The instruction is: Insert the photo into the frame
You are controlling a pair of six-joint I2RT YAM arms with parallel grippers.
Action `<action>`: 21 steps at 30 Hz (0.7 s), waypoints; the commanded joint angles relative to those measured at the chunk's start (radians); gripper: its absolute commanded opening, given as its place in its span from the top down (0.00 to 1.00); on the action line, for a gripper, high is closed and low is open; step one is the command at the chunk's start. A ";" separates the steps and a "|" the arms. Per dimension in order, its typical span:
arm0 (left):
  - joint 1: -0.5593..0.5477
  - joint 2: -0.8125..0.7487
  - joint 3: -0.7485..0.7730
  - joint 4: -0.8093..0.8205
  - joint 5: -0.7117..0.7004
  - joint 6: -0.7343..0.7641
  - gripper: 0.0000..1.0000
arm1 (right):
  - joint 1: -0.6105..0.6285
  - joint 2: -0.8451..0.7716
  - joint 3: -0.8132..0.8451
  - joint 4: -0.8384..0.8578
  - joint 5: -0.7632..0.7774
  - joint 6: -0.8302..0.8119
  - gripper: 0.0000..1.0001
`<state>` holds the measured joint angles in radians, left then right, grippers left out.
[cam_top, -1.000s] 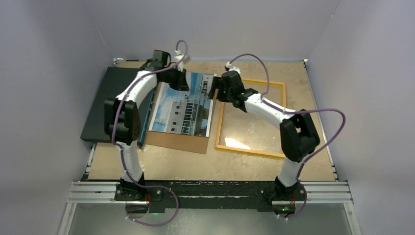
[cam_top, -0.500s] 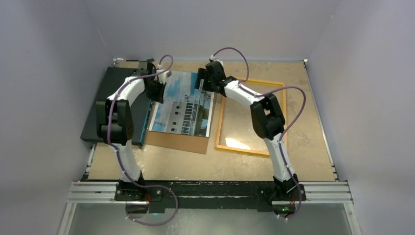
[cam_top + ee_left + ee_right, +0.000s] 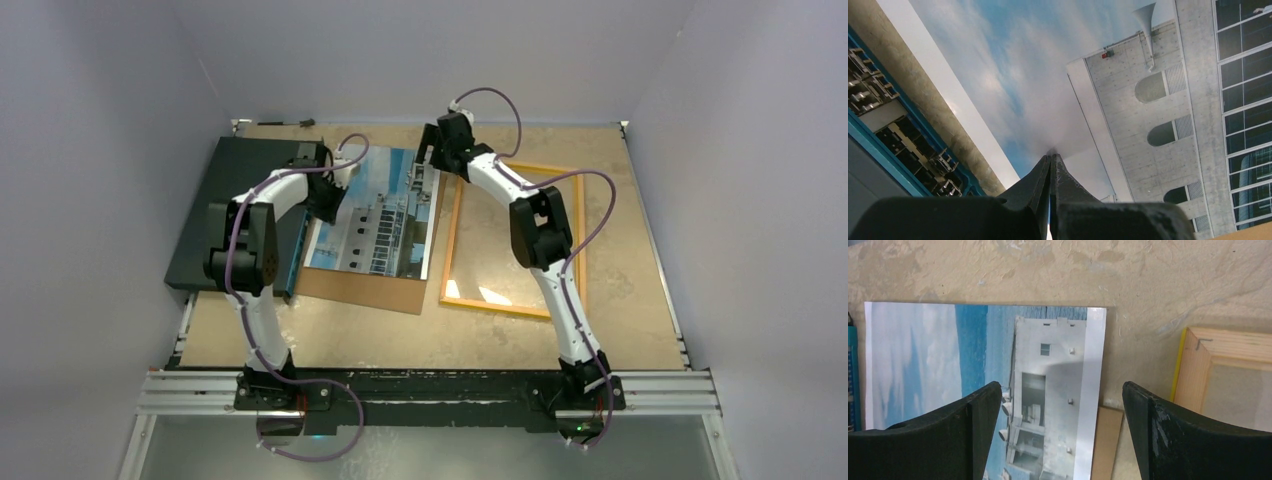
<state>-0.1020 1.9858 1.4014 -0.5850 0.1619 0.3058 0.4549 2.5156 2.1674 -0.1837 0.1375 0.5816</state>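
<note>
- The photo lies face up on the brown backing board, left of table centre. A strip of board shows at its 6 o'clock edge.
- The left tool is closed, its tips at the photo's sky area near the 9 o'clock edge.
- The right tool stands wide open and empty above the photo's 12 o'clock edge, at the corner toward 3 o'clock.
- The frame lies flat at 3 o'clock, close beside the board.
- The dark slab borders at 9 o'clock; bare table lies at 6 and 12 o'clock.
- Right wrist view only: the frame's wood face and yellow outer edge.
- Left wrist view: a blue-edged panel lies beside the photo's white border.
</note>
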 commanded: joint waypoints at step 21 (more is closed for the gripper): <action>-0.029 0.056 -0.014 0.056 -0.049 0.055 1.00 | -0.045 0.040 -0.057 0.268 -0.220 0.142 0.09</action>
<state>-0.1169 1.9953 1.3998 -0.5522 0.1356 0.3351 0.4286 2.6072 2.2227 -0.0380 0.0376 0.6460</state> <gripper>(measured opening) 0.003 0.918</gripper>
